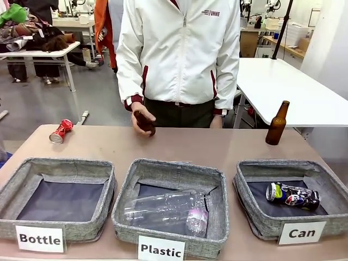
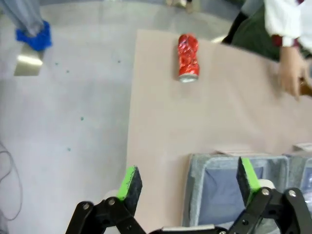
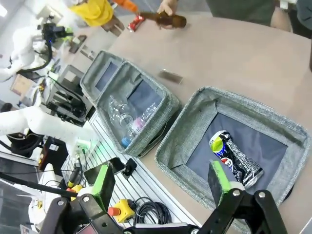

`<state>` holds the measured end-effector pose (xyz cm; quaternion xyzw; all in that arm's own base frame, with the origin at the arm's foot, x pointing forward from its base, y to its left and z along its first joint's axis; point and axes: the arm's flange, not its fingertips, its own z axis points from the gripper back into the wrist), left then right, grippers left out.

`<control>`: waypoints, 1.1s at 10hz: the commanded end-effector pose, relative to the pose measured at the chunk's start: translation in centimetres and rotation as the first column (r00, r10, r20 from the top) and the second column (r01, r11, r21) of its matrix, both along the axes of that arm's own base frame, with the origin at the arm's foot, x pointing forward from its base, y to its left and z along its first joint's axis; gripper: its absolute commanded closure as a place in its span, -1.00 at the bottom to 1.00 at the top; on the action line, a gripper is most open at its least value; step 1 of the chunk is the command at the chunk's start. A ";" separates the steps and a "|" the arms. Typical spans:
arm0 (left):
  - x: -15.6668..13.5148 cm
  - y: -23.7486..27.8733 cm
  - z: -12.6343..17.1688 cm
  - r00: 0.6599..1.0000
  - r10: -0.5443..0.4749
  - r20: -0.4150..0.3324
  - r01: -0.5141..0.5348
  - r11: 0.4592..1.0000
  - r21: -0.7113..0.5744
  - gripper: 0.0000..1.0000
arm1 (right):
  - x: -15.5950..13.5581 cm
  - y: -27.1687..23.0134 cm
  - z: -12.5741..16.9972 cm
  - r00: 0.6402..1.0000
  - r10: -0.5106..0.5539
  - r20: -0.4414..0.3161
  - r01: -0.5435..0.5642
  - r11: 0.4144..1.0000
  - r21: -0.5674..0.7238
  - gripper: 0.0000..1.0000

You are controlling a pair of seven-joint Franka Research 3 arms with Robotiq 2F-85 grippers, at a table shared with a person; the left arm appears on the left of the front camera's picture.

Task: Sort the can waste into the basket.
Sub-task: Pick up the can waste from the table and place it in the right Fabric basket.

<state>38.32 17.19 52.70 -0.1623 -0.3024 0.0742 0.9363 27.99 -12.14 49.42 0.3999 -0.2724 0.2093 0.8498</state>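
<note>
A crushed red can [image 1: 60,131] lies on its side at the table's far left; in the left wrist view the red can [image 2: 188,57] is well ahead of my open left gripper [image 2: 187,180], which hangs over the table's left edge. A dark black-blue can [image 1: 292,195] lies inside the grey basket [image 1: 255,217] labelled "Can" at the right. My open right gripper [image 3: 163,180] hovers high and short of that basket [image 3: 195,105], with the dark can [image 3: 235,158] beyond its fingers. Both grippers hold nothing.
Grey baskets labelled "Bottle" [image 1: 16,185] and "Plastic" [image 1: 215,179] stand left and middle; a clear plastic bottle [image 1: 166,211] lies in the middle one. A person's hand holds a brown bottle [image 1: 144,122] on the far edge. Another brown bottle [image 1: 277,123] stands upright at the far right.
</note>
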 end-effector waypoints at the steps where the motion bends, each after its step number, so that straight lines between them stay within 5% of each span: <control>1: 0.1 -0.4 -0.6 1.000 -0.003 -0.022 0.004 0.999 0.034 -1.00 | -0.1 -0.3 0.1 1.000 0.020 0.019 -0.019 1.000 -0.005 -1.00; 4: 0.3 -0.3 -0.1 0.999 -0.001 0.033 0.001 1.000 0.020 -1.00 | -0.1 -0.3 0.1 1.000 0.020 0.019 -0.019 1.000 -0.005 -1.00; 7: 7.2 -3.6 1.0 0.993 -0.088 -0.082 0.097 0.989 0.113 -1.00 | -0.1 -0.3 0.1 1.000 0.020 0.019 -0.019 1.000 -0.005 -1.00; 8: 9.9 -4.9 0.9 0.998 -0.026 -0.057 0.034 0.989 0.144 -1.00 | -0.1 -0.3 0.1 1.000 0.020 0.019 -0.019 1.000 -0.005 -1.00; 10: 15.0 -7.9 -0.6 0.992 -0.038 -0.123 0.064 0.974 0.219 -1.00 | -0.1 -0.3 0.1 1.000 0.020 0.019 -0.019 1.000 -0.005 -1.00; 11: 14.8 -6.6 0.1 0.962 -0.157 -0.225 0.196 0.967 0.160 -1.00 | -0.1 -0.3 0.1 1.000 0.020 0.019 -0.019 1.000 -0.005 -1.00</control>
